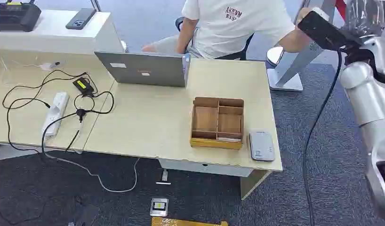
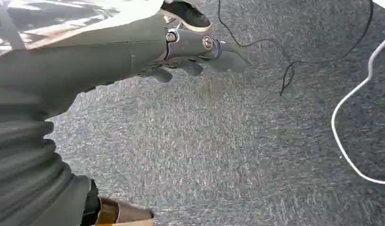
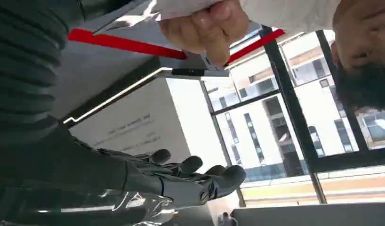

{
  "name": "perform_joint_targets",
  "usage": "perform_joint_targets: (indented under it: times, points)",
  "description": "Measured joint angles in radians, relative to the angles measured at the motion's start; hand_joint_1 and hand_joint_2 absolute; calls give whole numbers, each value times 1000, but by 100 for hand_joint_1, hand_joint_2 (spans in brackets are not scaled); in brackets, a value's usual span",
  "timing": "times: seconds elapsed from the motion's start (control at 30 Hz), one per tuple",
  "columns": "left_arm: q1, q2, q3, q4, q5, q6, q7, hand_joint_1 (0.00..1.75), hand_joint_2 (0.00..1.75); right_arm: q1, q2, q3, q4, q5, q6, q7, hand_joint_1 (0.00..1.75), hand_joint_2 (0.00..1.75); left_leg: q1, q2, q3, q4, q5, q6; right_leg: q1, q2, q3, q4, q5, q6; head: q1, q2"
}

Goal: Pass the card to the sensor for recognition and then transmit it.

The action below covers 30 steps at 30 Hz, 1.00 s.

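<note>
Two hands, neither holding anything.

Right hand (image 1: pixel 322 29): raised high at the far right of the scene, past the desk's (image 1: pixel 153 117) far right corner and close to the seated person (image 1: pixel 233 23). In the right wrist view its dark fingers (image 3: pixel 190 165) lie stretched out and slightly apart, with nothing between them and the thumb. The arm is bent up and reaches away from the desk towards the person.

A person's hand (image 3: pixel 204 23) is closed on the edge of a pale flat thing (image 3: pixel 181 5) just beyond the robot's fingers. Judgement: this is probably the card, so the arm is held high as the pose of a hand-over. The thing is cut off by the frame, so I cannot confirm it is the card.

Left hand (image 2: pixel 190 56): hangs over grey carpet with fingers loosely curled and not closed. Judgement: parked there to keep out of the way.

Sensor (image 1: pixel 261 146): a grey slab flat on the near right edge of the desk, just right of the wooden box (image 1: pixel 217 122) and with nothing on it. Judgement: placed within reach of the right arm for the recognition step.

The box's near compartment holds thin flat items. They may be spare cards, but they are too small to tell.

Laptop (image 1: pixel 143 69): at the far edge of the desk, its back towards the robot.
</note>
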Motion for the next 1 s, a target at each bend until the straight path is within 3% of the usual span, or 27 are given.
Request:
perform_joint_targets:
  times: [0.13,0.17,0.2,0.23,0.4,1.0]
  points:
    - [1,1,-3,0,-3,0,3,0,175,-17,10,22,45,-8,-11,-6,0,175,0,0,0,0,0,0,0,0,0,0,0,0,0,0]
    - [1,1,-4,0,-4,0,4,0,175,-20,12,26,54,-14,-17,-11,23,175,0,0,0,0,0,0,0,0,0,0,0,0,0,0]
    - [1,1,-5,0,-6,0,3,0,175,-23,14,28,61,-21,-23,-15,157,175,0,0,0,0,0,0,0,0,0,0,0,0,0,0]
    - [1,1,-5,0,-6,0,3,0,175,-26,18,32,69,-27,-32,-18,175,175,0,0,0,0,0,0,0,0,0,0,0,0,0,0]
    - [4,1,-7,0,-6,1,3,0,175,-38,24,44,98,-58,-61,-37,175,175,0,0,0,0,0,0,0,0,0,0,0,0,0,0]
    - [6,1,-7,1,7,2,17,0,175,-48,38,63,127,-114,-56,-68,175,175,0,1,1,0,0,0,0,0,0,0,0,0,0,0]
